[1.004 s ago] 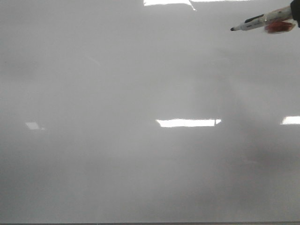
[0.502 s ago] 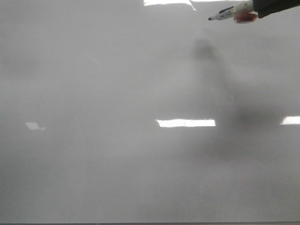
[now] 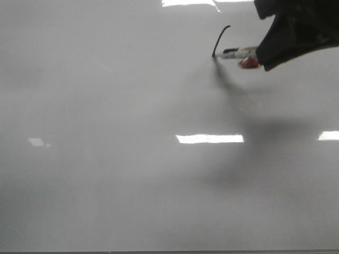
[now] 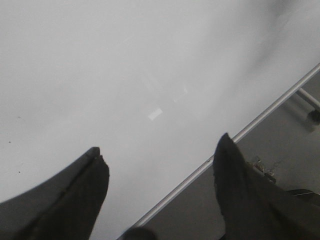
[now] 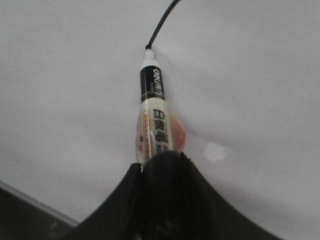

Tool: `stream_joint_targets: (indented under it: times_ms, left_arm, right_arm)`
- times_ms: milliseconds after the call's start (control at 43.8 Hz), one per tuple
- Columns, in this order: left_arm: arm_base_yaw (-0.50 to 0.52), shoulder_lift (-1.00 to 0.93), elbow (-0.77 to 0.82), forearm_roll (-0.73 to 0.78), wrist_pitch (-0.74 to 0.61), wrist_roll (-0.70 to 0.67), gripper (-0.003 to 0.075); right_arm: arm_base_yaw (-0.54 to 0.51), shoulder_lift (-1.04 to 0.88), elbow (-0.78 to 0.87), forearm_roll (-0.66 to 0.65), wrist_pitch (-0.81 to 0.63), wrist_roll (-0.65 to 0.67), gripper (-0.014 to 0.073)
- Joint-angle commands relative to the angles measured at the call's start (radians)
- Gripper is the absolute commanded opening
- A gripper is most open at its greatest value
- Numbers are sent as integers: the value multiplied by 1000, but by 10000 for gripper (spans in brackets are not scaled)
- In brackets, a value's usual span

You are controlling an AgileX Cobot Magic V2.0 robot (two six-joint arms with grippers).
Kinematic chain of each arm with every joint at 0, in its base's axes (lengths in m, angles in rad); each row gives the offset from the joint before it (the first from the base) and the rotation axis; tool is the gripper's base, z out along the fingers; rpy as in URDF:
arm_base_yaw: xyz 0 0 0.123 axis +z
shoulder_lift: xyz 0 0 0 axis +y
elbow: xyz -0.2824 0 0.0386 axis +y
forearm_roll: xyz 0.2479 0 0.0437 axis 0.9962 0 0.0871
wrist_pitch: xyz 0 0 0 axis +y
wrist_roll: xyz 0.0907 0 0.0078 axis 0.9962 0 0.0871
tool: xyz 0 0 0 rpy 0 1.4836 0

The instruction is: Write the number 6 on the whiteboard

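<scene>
The whiteboard [image 3: 132, 174] fills the front view, glossy pale grey. My right gripper [image 3: 265, 50] at the upper right is shut on a white-and-black marker [image 3: 238, 53] whose tip touches the board. A short curved black stroke [image 3: 219, 38] runs up from the tip; it is only a curved line, not a whole 6. In the right wrist view the marker [image 5: 152, 115] sticks out of the shut gripper [image 5: 162, 157] and the stroke [image 5: 162, 22] leads away from its tip. My left gripper [image 4: 160, 150] is open and empty over the board's edge.
The whiteboard's thin metal edge [image 4: 250, 131] runs across the left wrist view, with a dark surface and some hardware [image 4: 310, 107] beyond it. Bright rectangular light reflections [image 3: 210, 138] lie on the board. The board's near edge [image 3: 169, 252] shows at the bottom.
My right gripper moved left and down with the marker. The tip came onto the board and drew a short curved black stroke that was not there before.
</scene>
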State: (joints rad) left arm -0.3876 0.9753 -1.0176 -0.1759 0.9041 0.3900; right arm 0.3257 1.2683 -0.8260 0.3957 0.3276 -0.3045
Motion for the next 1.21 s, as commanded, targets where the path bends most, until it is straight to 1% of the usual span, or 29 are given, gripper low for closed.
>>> stream_joint_targets:
  times_ms: [0,68,137,183,320,456,639,776,959,1073,1141,1187]
  left_arm:
    - [2,-15,-25,-16,-65,-9,438]
    - [2,-15,-25,-16,-65,-9,438]
    - [2,-15,-25,-16,-65,-9,438]
    - [2,-15,-25,-16,-65,-9,438]
    - [2,-15,-25,-16,-65,-9,438]
    - [2,-15,-25,-14,-63,-3,438]
    - [-21,-13,-25,-25,-73,66,438]
    - [-104,16,-30,-81,-62,172,438]
    - [-277,97,-33,-85,-62,288,439]
    - [-375,167,-43,-85,-62,292,442]
    - [-422,217,-68,-85,-57,300,442]
    - [-454,248,-88,-95,-55,332,442]
  right_arm:
    - [-33,-28,-29,-17,-11,-15,-67]
    - [-58,-57,-29,-17,-37,-15,-67]
    - [-61,-71,-30,-17,-81,-15,-67]
    - [-48,-68,-31,-15,-100,-15,-67]
    - [9,-35,-35,-15,-95,-14,-67]
    - [45,-153,-16,-17,-8,-39,-67]
    - [82,-335,28,-17,189,-196,-67]
    - [82,-420,28,-16,331,-276,-67]
    - [82,-478,28,-10,524,-407,-67]
    - [82,-480,26,59,602,-494,-67]
    - [82,-480,26,121,612,-555,-67]
    - [82,-480,26,162,613,-602,-67]
